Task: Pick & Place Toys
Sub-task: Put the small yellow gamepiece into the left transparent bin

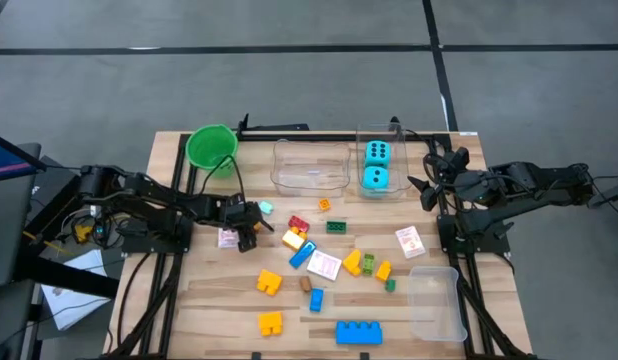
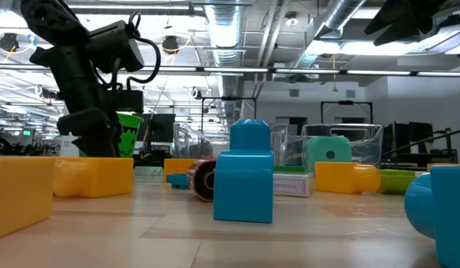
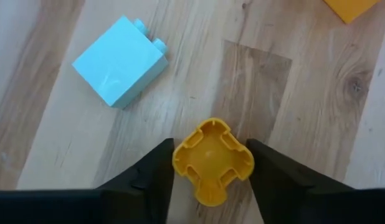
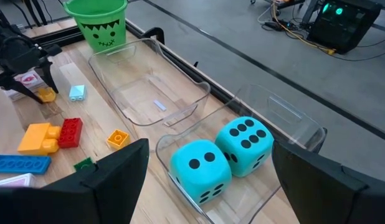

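Two cyan dice [image 1: 376, 165] in tub [image 1: 381, 190] — left gripper [image 3: 211, 163] on one yellow block [image 3: 212, 160]

— What is cut off in the left wrist view?
— An orange block [image 3: 351, 7] is clipped by the upper right corner; the finger bases are lost below the bottom edge.
— And in the low view?
— A yellow block [image 2: 18, 195] at lower left and a blue block [image 2: 442, 212] at lower right are cropped.
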